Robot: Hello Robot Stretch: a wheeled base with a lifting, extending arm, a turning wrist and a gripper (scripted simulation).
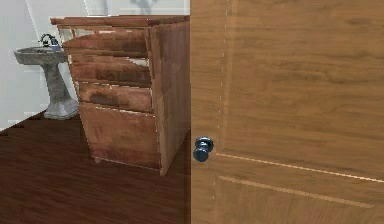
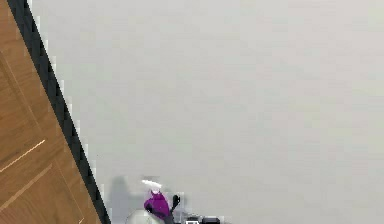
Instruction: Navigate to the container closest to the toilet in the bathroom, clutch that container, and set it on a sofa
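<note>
At the arm side view's bottom edge, just left of the middle, a small purple thing [image 2: 156,205] with a pale top hangs against the bare grey wall [image 2: 230,100]. The gripper [image 2: 170,207] is right beside it, a dark bit with pale parts low at the edge. The purple thing sits at the gripper's far end, clear of any surface, so the gripper holds it. Its shape is too small to name more exactly.
A wooden door [image 1: 290,100] with a dark knob [image 1: 203,149] stands close at the forward view's right, and the door [image 2: 30,150] appears again at the arm side view's left. A worn wooden drawer cabinet [image 1: 125,90] and a pedestal sink [image 1: 48,62] stand ahead on dark wood floor [image 1: 50,180].
</note>
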